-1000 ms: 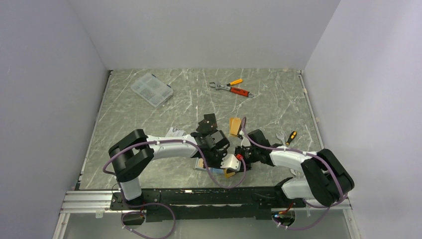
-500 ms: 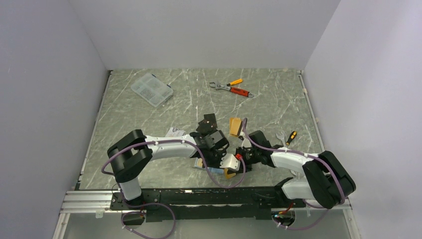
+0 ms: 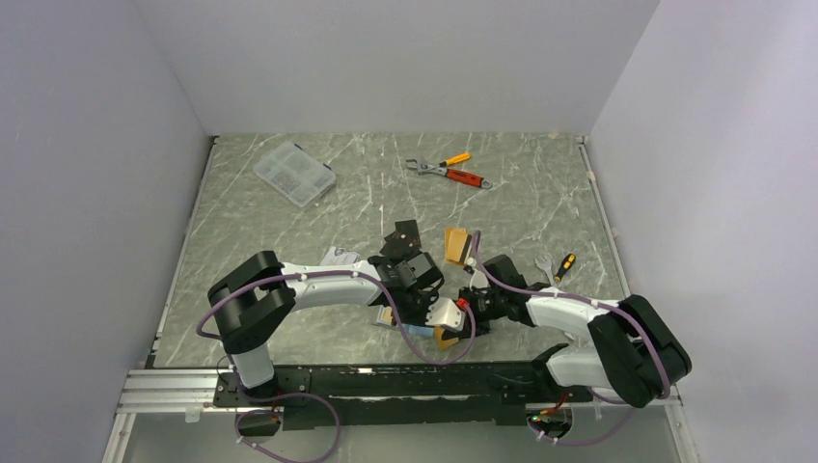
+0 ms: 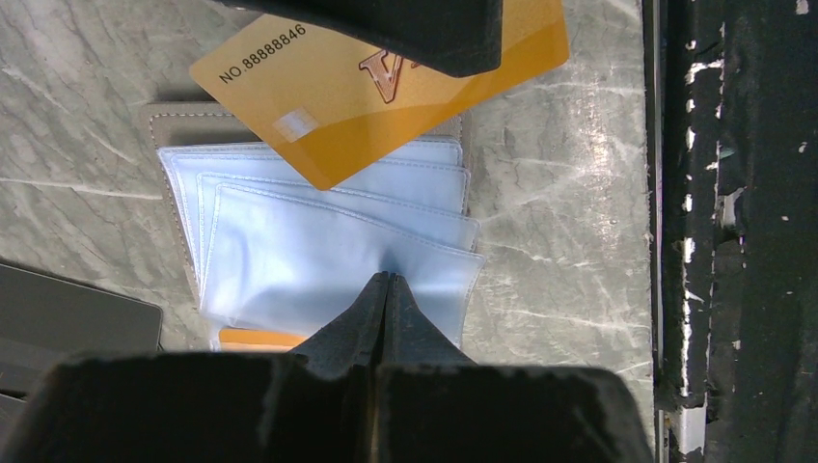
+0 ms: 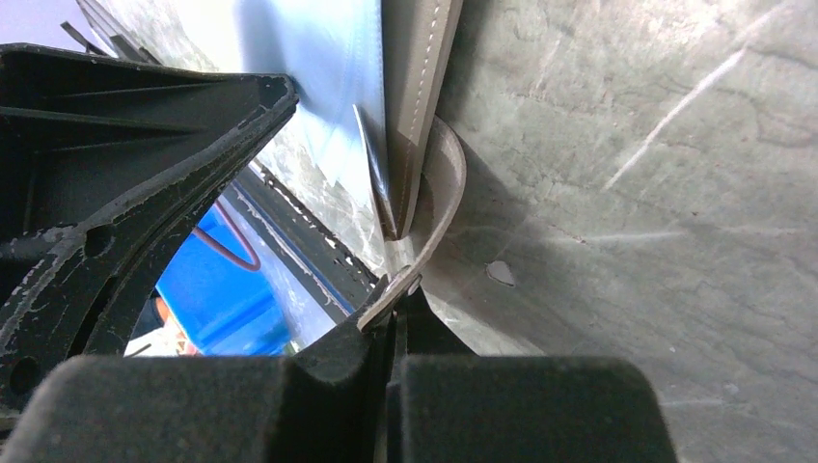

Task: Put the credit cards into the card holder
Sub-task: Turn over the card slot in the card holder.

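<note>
The card holder (image 4: 318, 260) lies open on the marble table, its blue-grey slots facing up. An orange-gold credit card (image 4: 367, 87) rests slanted over its upper slots, and an orange sliver (image 4: 256, 339) shows at the lower edge. My left gripper (image 4: 388, 278) is shut, pinching the front slot's lining, which puckers at the tips. My right gripper (image 5: 395, 294) is shut on the curved taupe snap tab (image 5: 442, 193). Other cards lie farther back: a black one (image 3: 403, 234), an orange one (image 3: 453, 243) and a silvery one (image 3: 338, 256).
A clear compartment box (image 3: 294, 174) sits at the back left. An orange-handled wrench and pliers (image 3: 449, 172) lie at the back centre, with small tools (image 3: 558, 265) on the right. The black rail (image 4: 733, 231) runs along the near edge beside the holder. A dark card (image 4: 68, 318) lies next to it.
The right arm's elbow has drifted slightly to the right and nearer. Both grips and the card holder look the same.
</note>
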Motion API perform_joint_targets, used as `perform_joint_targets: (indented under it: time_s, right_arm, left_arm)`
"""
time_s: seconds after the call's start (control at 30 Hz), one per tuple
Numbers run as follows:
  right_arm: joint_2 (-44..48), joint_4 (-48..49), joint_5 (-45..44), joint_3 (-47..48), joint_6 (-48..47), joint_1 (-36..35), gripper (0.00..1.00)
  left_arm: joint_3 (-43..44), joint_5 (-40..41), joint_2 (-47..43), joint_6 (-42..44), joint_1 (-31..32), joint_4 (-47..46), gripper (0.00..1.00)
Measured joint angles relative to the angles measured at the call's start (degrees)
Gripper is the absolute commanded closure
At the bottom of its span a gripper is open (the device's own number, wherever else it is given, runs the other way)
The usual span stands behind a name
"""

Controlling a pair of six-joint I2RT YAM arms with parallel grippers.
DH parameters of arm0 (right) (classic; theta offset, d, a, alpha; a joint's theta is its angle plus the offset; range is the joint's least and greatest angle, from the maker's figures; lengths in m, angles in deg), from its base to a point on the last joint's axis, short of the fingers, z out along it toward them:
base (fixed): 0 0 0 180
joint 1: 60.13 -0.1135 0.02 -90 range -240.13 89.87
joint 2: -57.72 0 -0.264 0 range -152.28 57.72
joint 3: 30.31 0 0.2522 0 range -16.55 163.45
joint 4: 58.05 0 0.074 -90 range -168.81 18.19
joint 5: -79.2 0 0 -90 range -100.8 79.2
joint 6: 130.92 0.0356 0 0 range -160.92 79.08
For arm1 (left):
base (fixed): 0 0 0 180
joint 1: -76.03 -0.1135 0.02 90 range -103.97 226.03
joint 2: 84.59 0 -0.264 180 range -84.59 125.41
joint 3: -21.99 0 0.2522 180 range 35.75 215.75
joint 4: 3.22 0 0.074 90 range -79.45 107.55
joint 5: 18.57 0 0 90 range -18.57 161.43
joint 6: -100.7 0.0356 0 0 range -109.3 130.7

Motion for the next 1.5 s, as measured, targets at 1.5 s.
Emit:
perform_joint_targets:
  time_s: [1.5]
  right_arm:
    - [-9.97, -0.39, 2.56, 15.34, -0.20, -4.44, 1.00]
  left_arm:
    - [-6.27, -1.75, -10.82, 1.90, -19.26, 8.04, 0.90]
